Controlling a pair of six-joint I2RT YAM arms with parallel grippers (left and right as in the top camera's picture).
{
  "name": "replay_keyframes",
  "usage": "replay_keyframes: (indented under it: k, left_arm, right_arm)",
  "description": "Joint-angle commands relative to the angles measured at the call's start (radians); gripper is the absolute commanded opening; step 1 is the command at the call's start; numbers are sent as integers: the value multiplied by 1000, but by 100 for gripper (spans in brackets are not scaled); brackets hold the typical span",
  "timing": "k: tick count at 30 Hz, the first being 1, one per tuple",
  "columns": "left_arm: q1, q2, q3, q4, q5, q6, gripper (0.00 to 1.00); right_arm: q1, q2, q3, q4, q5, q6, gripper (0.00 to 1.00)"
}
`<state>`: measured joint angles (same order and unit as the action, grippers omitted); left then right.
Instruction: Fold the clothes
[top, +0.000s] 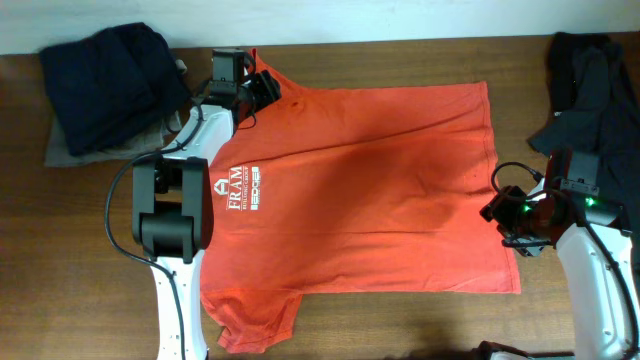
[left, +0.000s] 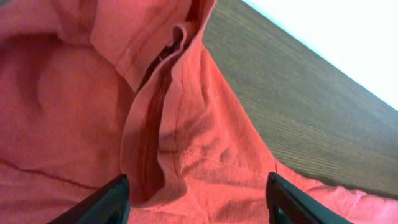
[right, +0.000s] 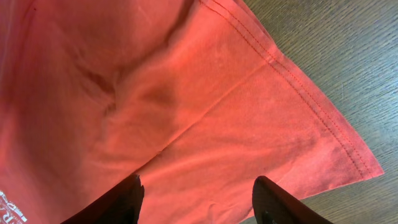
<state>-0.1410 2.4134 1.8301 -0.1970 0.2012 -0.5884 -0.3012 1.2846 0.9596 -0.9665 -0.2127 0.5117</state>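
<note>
A red-orange T-shirt (top: 380, 190) with white lettering (top: 245, 190) lies spread flat on the wooden table, collar to the left and hem to the right. My left gripper (top: 265, 88) sits at the shirt's far-left sleeve. In the left wrist view its gripper (left: 198, 205) is open, fingers (left: 115, 200) wide apart over a raised fold of shirt (left: 62, 124) beside the sleeve seam (left: 177, 37). My right gripper (top: 497, 208) is at the hem edge. In the right wrist view that gripper (right: 199, 202) is open above the shirt (right: 217, 93) near its stitched hem (right: 298, 81).
A pile of dark clothes (top: 105, 80) lies at the back left on a grey cloth (top: 60, 150). More dark garments (top: 590, 80) lie at the back right, close to the right arm. Bare wooden table (top: 400, 325) shows along the front.
</note>
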Motion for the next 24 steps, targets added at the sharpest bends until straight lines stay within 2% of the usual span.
replay_keyframes:
  k: [1, 5, 24]
  left_arm:
    - [0, 17, -2, 3, -16, -3, 65]
    - [0, 17, -2, 3, -26, -3, 55]
    - [0, 33, -2, 10, -90, -3, 53]
  right_arm:
    - [8, -3, 16, -2, -12, -11, 61]
    - [8, -3, 16, -2, -12, -11, 61]
    - [8, -3, 16, -6, -12, -11, 61]
